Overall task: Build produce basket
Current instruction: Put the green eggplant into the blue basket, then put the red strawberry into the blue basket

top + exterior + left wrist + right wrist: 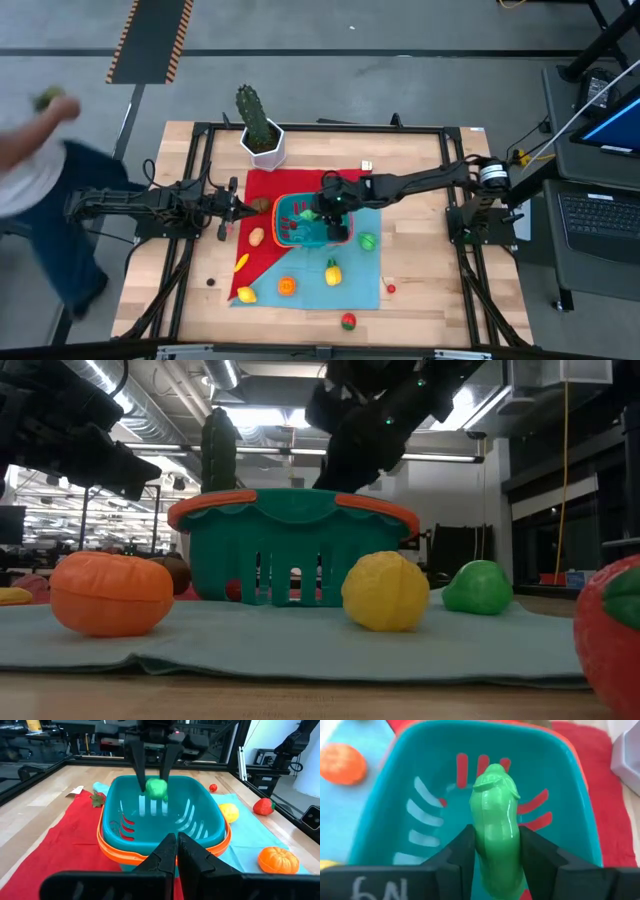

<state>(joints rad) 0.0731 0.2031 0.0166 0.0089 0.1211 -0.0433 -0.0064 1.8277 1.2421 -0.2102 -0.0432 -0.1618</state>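
The teal basket (303, 222) with its orange-red rim stands on a red cloth (268, 190) and a light blue cloth (350, 285) at mid-table. My right gripper (322, 212) hangs over the basket's inside, shut on a green toy vegetable (496, 815). My left gripper (232, 208) waits shut at the basket's left side, touching nothing. More produce lies around the basket: an orange piece (287, 286), a yellow one (332, 271), a green one (368, 240), a strawberry (348, 321) and a brown piece (257, 237). My right gripper pinches the green vegetable between its two fingers (462, 847), by its two long sides (485, 845). The fingers slant down from the table's right side and lie along the vegetable. Its rounded end (156, 787) sticks out past the fingertips, above the basket's floor.
A cactus in a white pot (260, 135) stands at the far edge, left of centre. A yellow piece (246, 294), another yellow one (241, 262) and a small red one (390, 288) lie near the cloths' edges. A person (35, 180) stands beyond the table's left edge.
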